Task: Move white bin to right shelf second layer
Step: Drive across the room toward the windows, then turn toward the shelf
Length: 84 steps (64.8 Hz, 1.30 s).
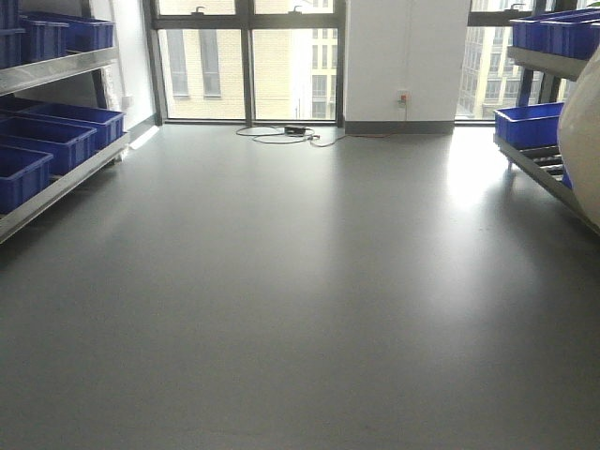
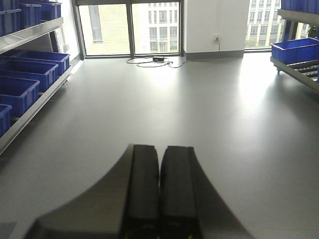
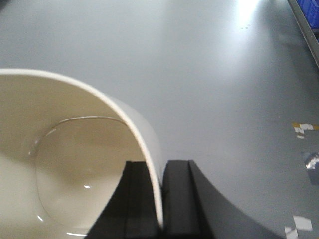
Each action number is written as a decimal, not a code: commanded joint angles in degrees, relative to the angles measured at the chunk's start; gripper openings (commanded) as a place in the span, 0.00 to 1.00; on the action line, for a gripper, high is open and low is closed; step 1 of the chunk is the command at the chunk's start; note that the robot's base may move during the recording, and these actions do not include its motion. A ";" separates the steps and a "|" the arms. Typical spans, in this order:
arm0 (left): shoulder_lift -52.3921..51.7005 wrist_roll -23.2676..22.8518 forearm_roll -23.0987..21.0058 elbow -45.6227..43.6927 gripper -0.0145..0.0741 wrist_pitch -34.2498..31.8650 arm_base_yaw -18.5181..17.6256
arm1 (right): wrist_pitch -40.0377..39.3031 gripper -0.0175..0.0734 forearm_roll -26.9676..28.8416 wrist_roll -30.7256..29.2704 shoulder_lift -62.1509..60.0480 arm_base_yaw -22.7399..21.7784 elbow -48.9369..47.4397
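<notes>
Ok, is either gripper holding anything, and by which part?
The right gripper pinches the white bin by its side wall at the rim; the left gripper holds nothing.

The white bin [image 3: 75,164] was a glossy cream-white plastic tub with a rounded mouth, a thin rim and smooth walls narrowing to a smaller rounded base. It was empty, with small highlights on its floor. It hung off the grey floor, tilted so its mouth faced the right wrist camera, and one wall was pinched between the fingers of the right gripper [image 3: 160,167]. In the front view it showed only as a pale blur at the right edge. The right shelf second layer [image 1: 536,161] stood just beyond that blur: a sloping steel level with roller tracks, carrying a blue crate at its far end.
</notes>
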 commanded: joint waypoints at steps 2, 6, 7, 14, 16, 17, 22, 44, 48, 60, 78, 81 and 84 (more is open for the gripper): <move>-0.87 -0.17 0.00 2.11 0.26 -5.00 -0.19 | -5.64 0.24 0.71 0.06 0.05 -0.46 -1.86; -0.87 -0.17 0.00 2.11 0.26 -5.00 -0.19 | -5.64 0.24 0.71 0.06 0.05 -0.46 -1.86; -0.87 -0.17 0.00 2.11 0.26 -5.00 -0.19 | -5.64 0.24 0.71 0.06 0.05 -0.46 -1.86; -0.87 -0.17 0.00 2.11 0.26 -5.00 -0.19 | -5.64 0.24 0.71 0.06 0.05 -0.46 -1.86; -0.87 -0.17 0.00 2.11 0.26 -5.00 -0.19 | -5.64 0.24 0.71 0.06 0.05 -0.46 -1.86; -0.87 -0.17 0.00 2.11 0.26 -5.00 -0.19 | -5.64 0.24 0.71 0.06 0.05 -0.46 -1.86; -0.87 -0.17 0.00 2.11 0.26 -5.00 -0.19 | -5.64 0.24 0.71 0.06 0.05 -0.46 -1.86; -0.87 -0.17 0.00 2.11 0.26 -5.00 -0.19 | -5.64 0.24 0.71 0.06 0.05 -0.46 -1.86; -0.87 -0.17 0.00 2.11 0.26 -5.00 -0.19 | -5.64 0.24 0.71 0.06 0.05 -0.46 -1.86; -0.87 -0.17 0.00 2.11 0.26 -5.00 -0.19 | -5.64 0.24 0.71 0.06 0.05 -0.46 -1.86; -0.87 -0.17 0.00 2.11 0.26 -5.00 -0.19 | -5.64 0.24 0.71 0.06 0.05 -0.46 -1.86; -0.87 -0.17 0.00 2.11 0.26 -5.00 -0.19 | -5.64 0.24 0.71 0.06 0.05 -0.46 -1.86; -0.87 -0.17 0.00 2.11 0.26 -5.00 -0.19 | -5.64 0.24 0.71 0.06 0.05 -0.46 -1.86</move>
